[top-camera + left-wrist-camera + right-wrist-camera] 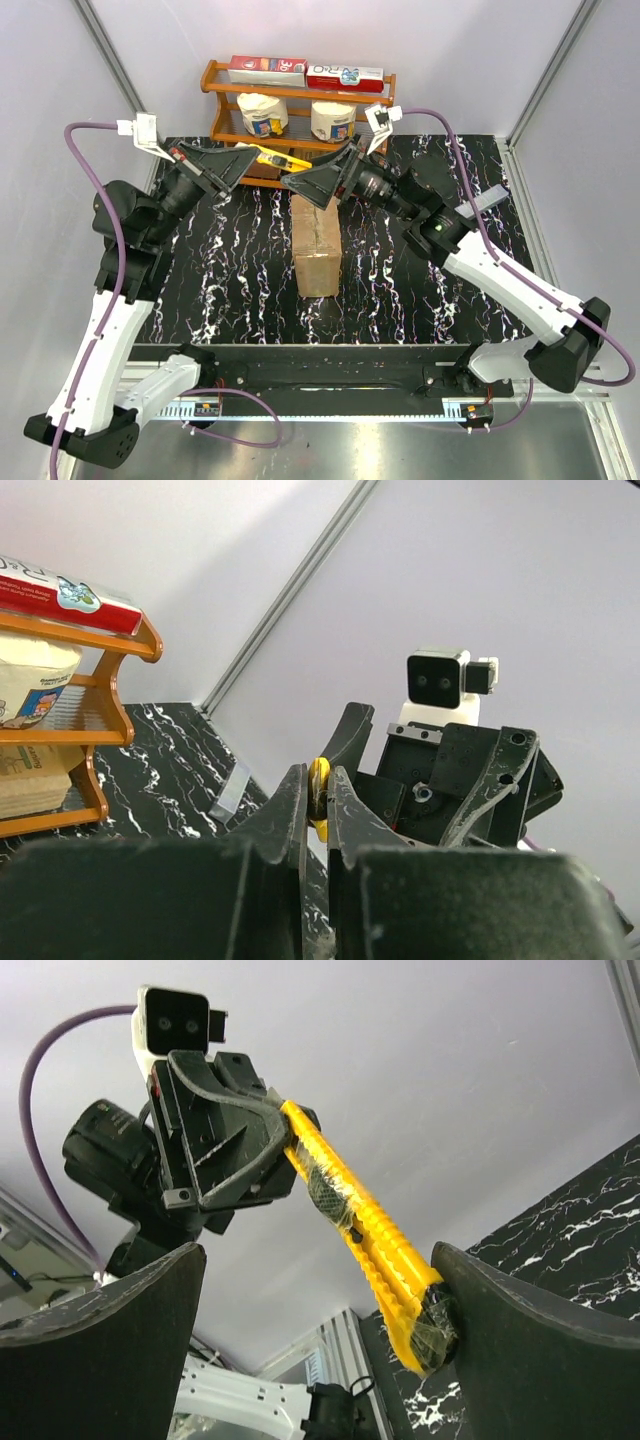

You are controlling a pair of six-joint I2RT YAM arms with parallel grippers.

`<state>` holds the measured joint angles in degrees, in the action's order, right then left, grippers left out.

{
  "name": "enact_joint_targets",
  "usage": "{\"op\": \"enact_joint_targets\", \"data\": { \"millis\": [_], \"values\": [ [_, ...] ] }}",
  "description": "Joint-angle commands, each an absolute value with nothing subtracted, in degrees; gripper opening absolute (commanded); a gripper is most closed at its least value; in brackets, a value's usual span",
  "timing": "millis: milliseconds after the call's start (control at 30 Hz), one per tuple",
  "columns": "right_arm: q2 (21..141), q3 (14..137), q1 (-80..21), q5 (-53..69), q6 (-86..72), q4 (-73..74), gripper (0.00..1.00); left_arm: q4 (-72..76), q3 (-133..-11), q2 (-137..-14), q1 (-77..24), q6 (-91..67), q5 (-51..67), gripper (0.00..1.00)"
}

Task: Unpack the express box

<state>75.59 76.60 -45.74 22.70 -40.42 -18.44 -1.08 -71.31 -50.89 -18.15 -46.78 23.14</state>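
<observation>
The yellow knife (350,1225) is pinched by the left fingers (290,810), which are pressed tight on one end of it. The knife is held up in the air, above the desk (420,295), and is pointed toward 3 o'clock in the top view. Its other end is seen between the right fingers (520,1340), which are spread wide. That end is right at one finger, but it cannot be told if it is touched. The box (318,250) is set in the middle of the desk, at 5 o'clock from the knife. Its far end is partly hidden under the right fingers. A wooden shelf (290,94) is seen at 12 o'clock from the box, at the back of the desk. Two flat packs (267,68) are laid on top of it, and two white packs (262,113) are kept below.
</observation>
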Motion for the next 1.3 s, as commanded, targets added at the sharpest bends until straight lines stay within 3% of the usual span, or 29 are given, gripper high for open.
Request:
{"op": "enact_joint_targets", "data": {
  "millis": [0, 367, 567, 800, 1133, 1267],
  "values": [
    [77.34, 80.94, -45.88, 19.34, -44.11, -22.32, 0.98, 6.06, -70.93, -51.42, -18.19, -51.32, 20.39, 0.00],
    [77.17, 80.68, -45.88, 15.03, -47.90, -25.83, 0.95, 12.39, -66.63, -50.54, -19.33, -55.72, 15.21, 0.00],
    [78.92, 81.65, -45.79, 17.40, -52.99, -30.40, 0.84, 19.92, -63.56, -50.63, -20.92, -58.00, 13.80, 0.00],
    [80.42, 82.18, -45.88, 19.60, -61.16, -36.38, 0.80, 32.33, -57.75, -50.45, -25.13, -60.03, 10.99, 0.00],
    [80.25, 82.09, -45.97, 19.34, -63.11, -36.65, 0.76, 37.62, -56.34, -50.27, -30.67, -52.03, 2.73, 0.00],
    [80.07, 82.70, -45.97, 18.81, -62.93, -35.69, 0.69, 38.32, -55.55, -50.62, -32.07, -51.15, 2.02, 0.00]
  ]
}}
